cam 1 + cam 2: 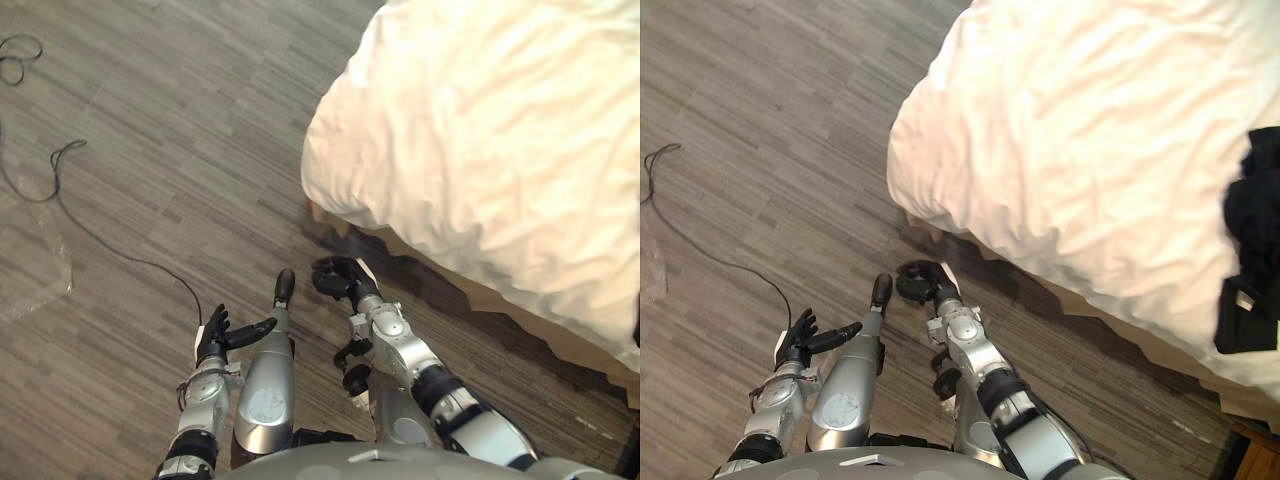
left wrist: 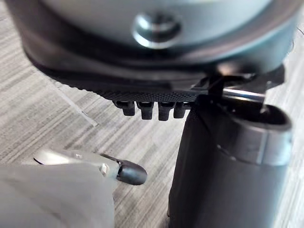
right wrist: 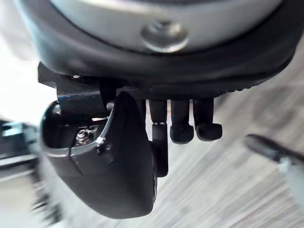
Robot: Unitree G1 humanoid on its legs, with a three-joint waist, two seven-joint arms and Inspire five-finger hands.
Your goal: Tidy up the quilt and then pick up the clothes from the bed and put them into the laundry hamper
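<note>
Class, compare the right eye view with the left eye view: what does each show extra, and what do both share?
Right eye view adds dark clothes lying on the quilt near the right edge. Left eye view adds more floor on the robot's left. Shared: the quilt's overhanging corner, the open left hand and the right hand, fingers curled, holding nothing.

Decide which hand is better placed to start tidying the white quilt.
Probably right: the right hand hangs near the corner of the rumpled white quilt; the left hand is farther away, over the grey plank floor.

Grey plank floor bears clear plastic sheet.
</note>
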